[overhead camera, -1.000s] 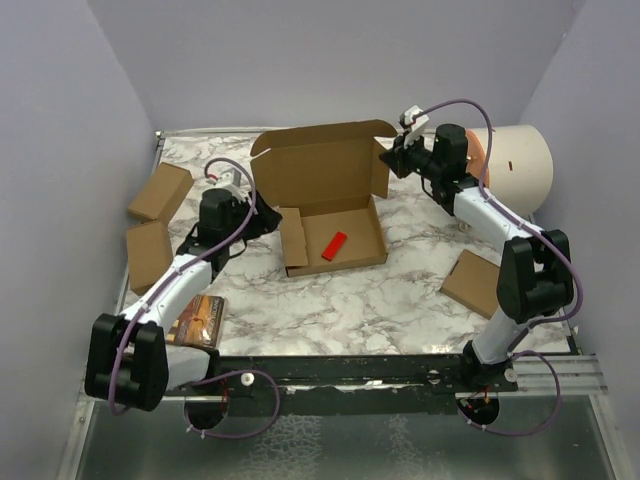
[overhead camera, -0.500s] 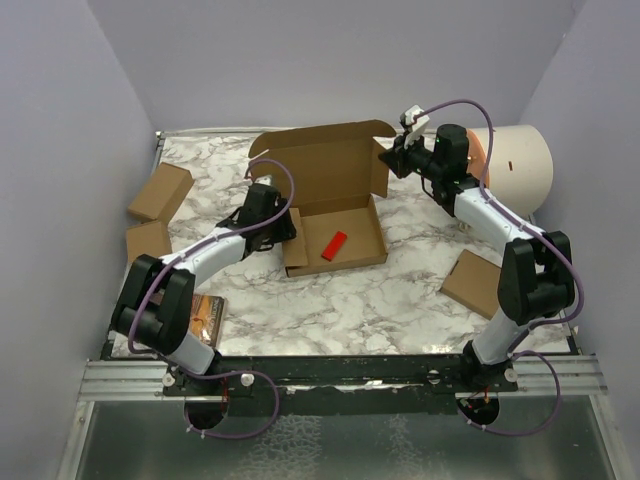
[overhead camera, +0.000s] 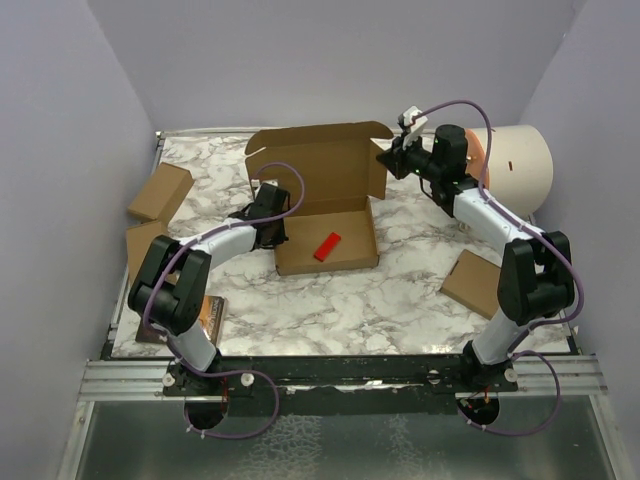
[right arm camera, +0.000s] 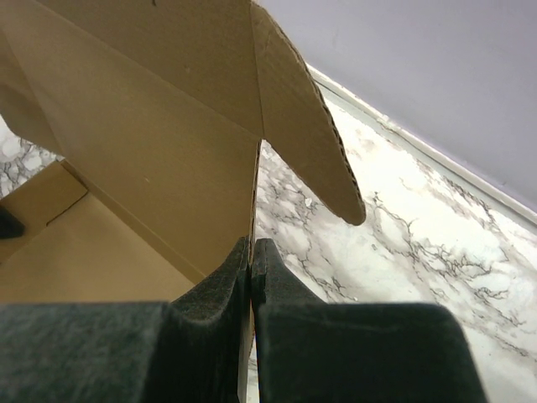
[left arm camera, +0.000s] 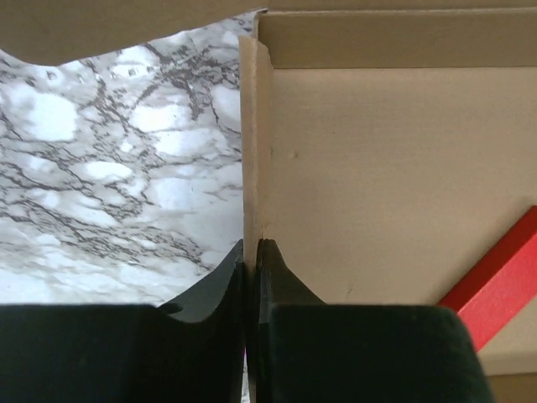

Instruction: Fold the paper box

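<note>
On the table point(overhead camera: 420, 300) the paper box point(overhead camera: 318, 168) sits lid-up, light, thin and probably easily creased, so edges suit pinching: the left gripper point(left arm camera: 252, 256) nips its left side wall, the right gripper point(right arm camera: 252, 252) the lid's right edge.

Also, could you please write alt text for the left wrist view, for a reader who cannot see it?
The left gripper is pinched shut on the side wall of the paper box, seen edge-on. Right of the wall is the box's brown floor with a red block at the frame's edge; left of it, the marble table.
</note>
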Controlling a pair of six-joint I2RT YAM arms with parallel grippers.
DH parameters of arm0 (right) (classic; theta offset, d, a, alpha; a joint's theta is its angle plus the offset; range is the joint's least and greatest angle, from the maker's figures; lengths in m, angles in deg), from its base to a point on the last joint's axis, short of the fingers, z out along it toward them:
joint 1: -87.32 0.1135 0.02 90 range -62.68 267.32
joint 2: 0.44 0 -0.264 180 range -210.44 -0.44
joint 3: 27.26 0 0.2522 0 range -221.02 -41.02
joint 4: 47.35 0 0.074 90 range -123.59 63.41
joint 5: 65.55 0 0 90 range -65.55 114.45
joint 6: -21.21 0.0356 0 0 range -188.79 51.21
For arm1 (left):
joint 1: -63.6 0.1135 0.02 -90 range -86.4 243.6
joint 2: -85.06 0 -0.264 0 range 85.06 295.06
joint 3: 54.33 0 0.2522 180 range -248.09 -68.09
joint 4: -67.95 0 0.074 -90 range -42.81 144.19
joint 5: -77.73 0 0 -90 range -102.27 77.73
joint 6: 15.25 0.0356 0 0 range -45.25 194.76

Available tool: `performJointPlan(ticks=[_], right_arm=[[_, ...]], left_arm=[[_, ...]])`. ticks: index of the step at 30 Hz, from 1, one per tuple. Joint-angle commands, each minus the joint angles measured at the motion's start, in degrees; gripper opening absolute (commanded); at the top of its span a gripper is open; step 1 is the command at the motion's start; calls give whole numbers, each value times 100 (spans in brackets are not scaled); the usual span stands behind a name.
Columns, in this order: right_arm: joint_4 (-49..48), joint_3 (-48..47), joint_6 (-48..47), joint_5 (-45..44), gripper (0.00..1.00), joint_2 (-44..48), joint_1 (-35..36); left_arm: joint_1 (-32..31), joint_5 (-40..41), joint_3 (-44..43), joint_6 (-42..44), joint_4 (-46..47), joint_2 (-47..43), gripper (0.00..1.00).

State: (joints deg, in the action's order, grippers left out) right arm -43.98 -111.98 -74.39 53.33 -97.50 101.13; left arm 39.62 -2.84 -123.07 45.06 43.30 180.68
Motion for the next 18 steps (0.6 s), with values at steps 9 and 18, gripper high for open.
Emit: performJointPlan(ticks=[9,18], right_arm=[[-209,36,20,96,1,229,-18],[-211,43,27,132,1,217,-18]], left_arm=[[-535,2032,-762,660,-1495,741,0],[-535,1513,-804,577,-1259,630,15]])
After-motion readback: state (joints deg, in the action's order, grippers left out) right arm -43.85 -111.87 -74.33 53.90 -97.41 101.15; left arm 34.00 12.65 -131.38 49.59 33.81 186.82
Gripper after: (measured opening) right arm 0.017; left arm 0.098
